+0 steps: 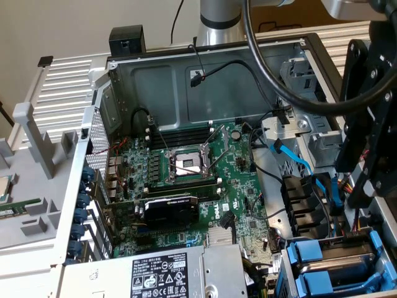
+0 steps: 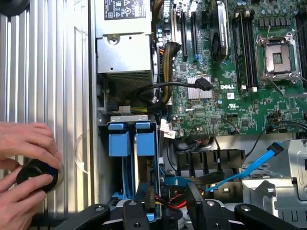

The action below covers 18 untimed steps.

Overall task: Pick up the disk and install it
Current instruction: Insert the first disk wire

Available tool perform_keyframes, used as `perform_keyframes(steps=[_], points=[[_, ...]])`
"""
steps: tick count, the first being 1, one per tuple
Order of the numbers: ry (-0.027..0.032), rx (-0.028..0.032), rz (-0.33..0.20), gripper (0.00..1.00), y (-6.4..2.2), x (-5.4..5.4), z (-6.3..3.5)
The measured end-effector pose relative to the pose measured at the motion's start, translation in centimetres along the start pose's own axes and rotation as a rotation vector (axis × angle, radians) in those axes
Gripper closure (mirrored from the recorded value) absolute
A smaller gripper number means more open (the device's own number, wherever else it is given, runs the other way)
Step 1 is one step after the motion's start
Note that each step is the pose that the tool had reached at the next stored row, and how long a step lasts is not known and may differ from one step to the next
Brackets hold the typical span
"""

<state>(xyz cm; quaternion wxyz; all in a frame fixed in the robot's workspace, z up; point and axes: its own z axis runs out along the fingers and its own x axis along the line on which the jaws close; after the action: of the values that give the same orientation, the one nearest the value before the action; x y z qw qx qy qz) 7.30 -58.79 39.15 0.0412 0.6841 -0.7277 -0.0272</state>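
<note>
The install step appears to be ending: the disk (image 2: 145, 143) is sitting in the drive cage (image 2: 129, 118), near the power supply (image 2: 124, 52). The gripper (image 2: 165, 203) is being held spread above it, grasping nothing. Any retreat is judged to be requiring clearance from the blue SATA cable (image 2: 249, 167).

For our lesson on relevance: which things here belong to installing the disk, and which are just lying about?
Belonging to the job: blue-railed disk carriers in the drive bay; end effector.
Lying about: grey power supply; black graphics card; processor socket; blue cable; a person's hands.
</note>
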Motion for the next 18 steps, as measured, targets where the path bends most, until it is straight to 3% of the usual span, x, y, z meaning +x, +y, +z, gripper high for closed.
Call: perform_keyframes(steps=[6,18], points=[[0.0116,0.0008,0.008,0.55,0.0,-0.1,0.66],[0.0109,0.0015,0.019,0.55,-0.07,-0.4,2.17]])
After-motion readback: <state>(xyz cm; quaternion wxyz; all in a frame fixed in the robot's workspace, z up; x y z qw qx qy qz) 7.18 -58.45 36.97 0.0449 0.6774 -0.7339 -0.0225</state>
